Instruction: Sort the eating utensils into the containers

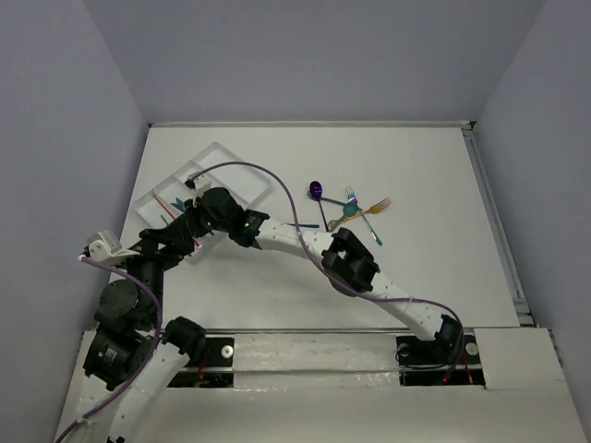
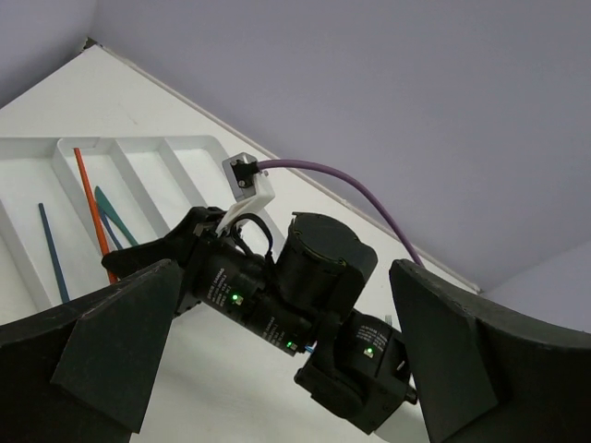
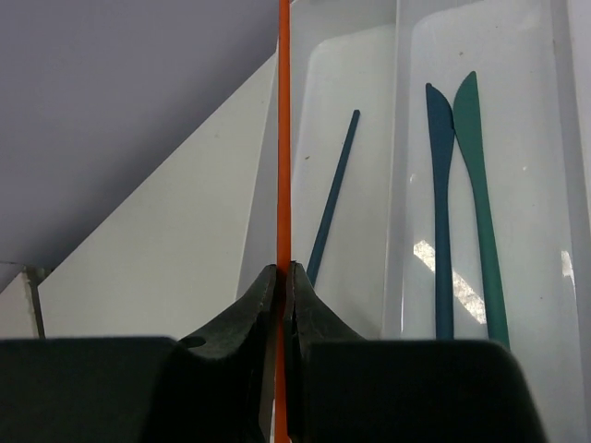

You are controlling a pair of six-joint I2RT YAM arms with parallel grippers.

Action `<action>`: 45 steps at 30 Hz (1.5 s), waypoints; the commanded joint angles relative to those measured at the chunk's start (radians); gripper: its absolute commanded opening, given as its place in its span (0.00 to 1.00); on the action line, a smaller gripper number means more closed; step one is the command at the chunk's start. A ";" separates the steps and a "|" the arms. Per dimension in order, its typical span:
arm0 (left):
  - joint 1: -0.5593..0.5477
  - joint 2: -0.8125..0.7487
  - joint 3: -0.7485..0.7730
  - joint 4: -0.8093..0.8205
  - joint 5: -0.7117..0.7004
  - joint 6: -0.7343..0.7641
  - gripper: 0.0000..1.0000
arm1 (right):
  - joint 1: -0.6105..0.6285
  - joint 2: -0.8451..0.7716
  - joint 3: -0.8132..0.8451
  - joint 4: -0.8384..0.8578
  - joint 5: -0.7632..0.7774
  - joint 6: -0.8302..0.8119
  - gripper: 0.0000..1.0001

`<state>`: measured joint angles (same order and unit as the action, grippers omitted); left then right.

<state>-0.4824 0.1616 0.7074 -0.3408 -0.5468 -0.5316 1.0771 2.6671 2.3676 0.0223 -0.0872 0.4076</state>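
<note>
My right gripper (image 3: 284,269) is shut on a thin orange utensil (image 3: 283,138), held over the left edge of the white tray (image 3: 397,138). In the tray's compartments lie a thin navy handle (image 3: 332,198), a navy knife (image 3: 441,203) and a teal knife (image 3: 480,203). In the top view the right gripper (image 1: 194,214) is over the tray (image 1: 242,166). My left gripper (image 2: 286,305) is open and empty, close beside the right wrist. Loose utensils lie mid-table: a purple spoon (image 1: 317,192), a teal one (image 1: 351,208), an orange-brown fork (image 1: 377,205) and a blue one (image 1: 371,231).
The right arm (image 1: 351,263) stretches diagonally across the table, with its purple cable (image 1: 277,180) looping above it. The left arm (image 1: 138,268) is folded by the tray's near side. A navy utensil (image 1: 301,225) lies partly hidden beside the right forearm.
</note>
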 commanded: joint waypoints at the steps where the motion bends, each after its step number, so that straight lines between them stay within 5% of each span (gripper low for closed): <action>1: -0.001 -0.002 0.004 0.037 -0.002 0.013 0.99 | 0.010 0.045 0.114 -0.001 -0.036 0.019 0.10; 11: -0.001 0.000 0.003 0.037 0.001 0.013 0.99 | 0.010 -0.030 0.082 0.050 -0.005 -0.006 0.50; 16: -0.001 -0.002 0.003 0.039 0.002 0.012 0.99 | 0.010 -0.220 -0.204 0.142 0.018 -0.027 0.47; 21: -0.001 -0.008 0.000 0.040 0.002 0.016 0.99 | -0.017 -0.491 -0.554 0.194 0.148 -0.055 0.27; 25: -0.001 -0.013 0.000 0.039 0.005 0.016 0.99 | -0.095 -0.683 -0.801 0.047 0.299 -0.029 0.24; 30: -0.001 -0.008 -0.003 0.043 0.011 0.019 0.99 | -0.273 -0.860 -1.118 -0.134 0.294 0.092 0.27; 36: -0.001 0.001 -0.003 0.045 0.015 0.021 0.99 | -0.333 -0.932 -1.249 -0.179 0.356 0.096 0.30; 45: -0.001 0.001 -0.003 0.045 0.013 0.021 0.99 | -0.376 -0.836 -1.176 -0.185 0.379 0.037 0.29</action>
<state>-0.4824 0.1596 0.7074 -0.3401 -0.5388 -0.5282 0.7116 1.7897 1.1202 -0.1795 0.2512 0.4751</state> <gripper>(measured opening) 0.989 0.291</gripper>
